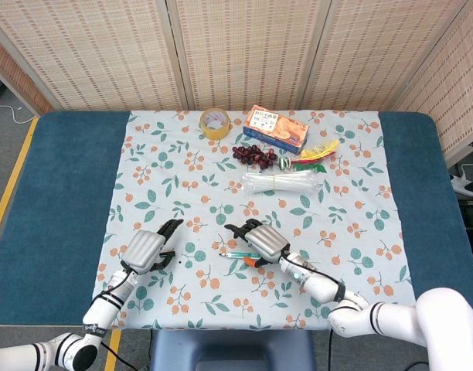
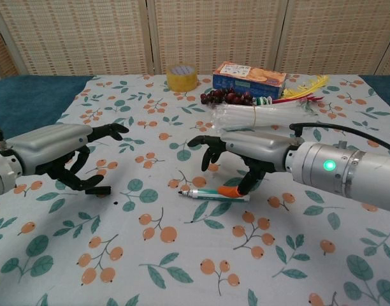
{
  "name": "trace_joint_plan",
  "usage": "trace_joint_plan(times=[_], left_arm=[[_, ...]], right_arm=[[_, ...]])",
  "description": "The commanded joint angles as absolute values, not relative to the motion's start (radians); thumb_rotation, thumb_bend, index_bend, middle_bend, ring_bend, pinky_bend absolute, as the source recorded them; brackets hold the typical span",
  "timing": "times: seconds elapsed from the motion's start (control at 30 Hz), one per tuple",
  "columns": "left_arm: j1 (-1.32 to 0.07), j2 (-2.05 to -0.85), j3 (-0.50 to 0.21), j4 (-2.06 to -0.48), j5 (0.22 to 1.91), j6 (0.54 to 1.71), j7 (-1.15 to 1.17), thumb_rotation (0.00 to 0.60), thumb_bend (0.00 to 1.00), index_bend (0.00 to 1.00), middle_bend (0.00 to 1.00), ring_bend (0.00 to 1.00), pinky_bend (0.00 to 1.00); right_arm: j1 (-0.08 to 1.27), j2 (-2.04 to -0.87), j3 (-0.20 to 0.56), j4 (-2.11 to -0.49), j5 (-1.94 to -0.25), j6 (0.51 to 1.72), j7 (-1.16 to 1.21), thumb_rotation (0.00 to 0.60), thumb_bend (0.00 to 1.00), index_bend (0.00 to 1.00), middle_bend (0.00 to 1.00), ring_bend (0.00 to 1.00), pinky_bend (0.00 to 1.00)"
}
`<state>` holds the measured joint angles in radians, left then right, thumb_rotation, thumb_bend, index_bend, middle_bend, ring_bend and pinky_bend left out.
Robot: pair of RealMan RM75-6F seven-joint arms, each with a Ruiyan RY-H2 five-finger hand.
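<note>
Near the frame's lower middle, the pen [image 2: 215, 193] lies on the worktop [image 2: 182, 255] under the right hand [image 2: 236, 153], fingers spread and holding nothing, likely just set down; withdrawing seemingly follows.

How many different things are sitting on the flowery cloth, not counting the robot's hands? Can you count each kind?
Marker pen: 1
Black pen cap: 1
Roll of yellow tape: 1
Orange snack box: 1
Bunch of dark grapes: 1
Bundle of white cable ties: 1
Bundle of coloured cable ties: 1
Total: 7
</note>
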<state>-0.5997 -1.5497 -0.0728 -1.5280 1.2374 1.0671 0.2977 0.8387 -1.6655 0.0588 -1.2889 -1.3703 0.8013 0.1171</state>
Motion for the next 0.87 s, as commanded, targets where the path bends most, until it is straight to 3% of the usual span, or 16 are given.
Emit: trace_joint_plan(times=[0.03, 0.13, 0.23, 0.37, 0.5, 0.57, 0.67, 0.87], left_arm=[[-0.573, -1.467, -0.086, -1.617, 1.275, 1.113, 0.233, 0.6, 0.41, 0.0, 0.06, 0.51, 0.87], [-0.526, -1.343, -0.078, -1.706, 1.333, 1.172, 0.137, 0.6, 0.41, 0.0, 0.05, 0.29, 0.73], [-0.454, -1.218, -0.049, -1.757, 1.398, 1.254, 0.023, 0.6, 0.4, 0.0, 0.04, 0.13, 0.57], [-0.333, -1.12, 0.025, -1.72, 1.494, 1.395, -0.103, 0.6, 0.4, 0.0, 0.03, 0.05, 0.4], [-0.185, -1.142, 0.079, -1.605, 1.536, 1.576, -0.148, 0.6, 0.4, 0.0, 0.01, 0.0, 0.19], [-0.127, -1.188, 0.084, -1.53, 1.525, 1.636, -0.138, 0.6, 0.4, 0.0, 0.0, 0.0, 0.15], [-0.109, -1.185, 0.093, -1.513, 1.528, 1.631, -0.081, 0.6, 0.4, 0.0, 0.0, 0.0, 0.14], [-0.112, -1.179, 0.081, -1.522, 1.508, 1.572, -0.035, 0.6, 0.4, 0.0, 0.0, 0.0, 0.14]], right_arm=[[0.812, -1.533, 0.076, -1.441, -1.31, 0.801, 0.05, 0.6, 0.21, 0.0, 0.13, 0.07, 0.04], [0.754, -1.391, 0.057, -1.597, -1.284, 0.875, -0.045, 0.6, 0.19, 0.0, 0.05, 0.0, 0.0], [0.647, -1.268, 0.012, -1.742, -1.28, 1.049, -0.199, 0.6, 0.18, 0.0, 0.02, 0.0, 0.0], [0.492, -1.167, -0.062, -1.871, -1.288, 1.276, -0.374, 0.6, 0.18, 0.0, 0.0, 0.0, 0.0], [0.349, -1.134, -0.123, -1.909, -1.297, 1.476, -0.543, 0.6, 0.18, 0.0, 0.0, 0.0, 0.0], [0.281, -1.151, -0.145, -1.893, -1.318, 1.571, -0.625, 0.6, 0.18, 0.0, 0.0, 0.0, 0.0], [0.199, -1.193, -0.157, -1.864, -1.353, 1.671, -0.642, 0.6, 0.18, 0.0, 0.0, 0.0, 0.0], [0.146, -1.173, -0.14, -1.854, -1.37, 1.692, -0.579, 0.6, 0.18, 0.0, 0.0, 0.0, 0.0]])
